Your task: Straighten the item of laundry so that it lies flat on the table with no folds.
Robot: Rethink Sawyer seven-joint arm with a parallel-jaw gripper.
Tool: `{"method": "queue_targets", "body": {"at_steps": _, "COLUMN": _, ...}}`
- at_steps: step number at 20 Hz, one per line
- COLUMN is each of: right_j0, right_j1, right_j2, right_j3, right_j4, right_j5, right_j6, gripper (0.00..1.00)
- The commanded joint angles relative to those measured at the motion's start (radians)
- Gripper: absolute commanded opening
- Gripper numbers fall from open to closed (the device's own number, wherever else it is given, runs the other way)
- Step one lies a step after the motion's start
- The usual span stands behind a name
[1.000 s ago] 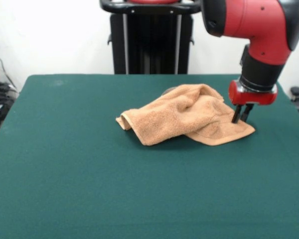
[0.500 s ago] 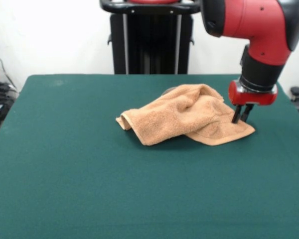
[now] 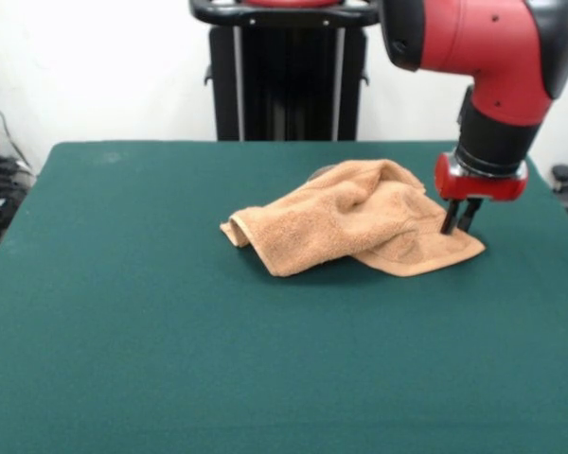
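The soft, floppy towel [image 3: 355, 227] should lift easily by its right corner, where the gripper [image 3: 459, 227] stands nearly closed, already pinching the cloth.

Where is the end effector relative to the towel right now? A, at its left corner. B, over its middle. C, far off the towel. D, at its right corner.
D: the end effector sits at the right corner of the crumpled towel.

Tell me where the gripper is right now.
In the front view the gripper is at the picture's right, its tips down on the right corner of the crumpled orange-tan towel lying on the green table.
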Motion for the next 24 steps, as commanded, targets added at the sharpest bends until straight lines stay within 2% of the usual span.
{"method": "queue_targets", "body": {"at_steps": 1, "right_j0": 0.049, "right_j1": 0.116, "right_j2": 0.123, "right_j3": -0.088, "right_j4": 0.097, "right_j5": -0.019, "right_j6": 0.268, "gripper": 0.00}}
{"method": "queue_targets", "body": {"at_steps": 7, "right_j0": 0.096, "right_j1": 0.085, "right_j2": 0.076, "right_j3": -0.049, "right_j4": 0.052, "right_j5": 0.033, "right_j6": 0.234, "gripper": 0.00}}
{"method": "queue_targets", "body": {"at_steps": 15, "right_j0": 0.062, "right_j1": 0.015, "right_j2": 0.125, "right_j3": 0.073, "right_j4": 0.042, "right_j5": 0.003, "right_j6": 0.210, "gripper": 0.00}}
{"method": "queue_targets", "body": {"at_steps": 24, "right_j0": 0.046, "right_j1": 0.011, "right_j2": 0.181, "right_j3": 0.061, "right_j4": 0.071, "right_j5": -0.012, "right_j6": 0.222, "gripper": 0.00}}
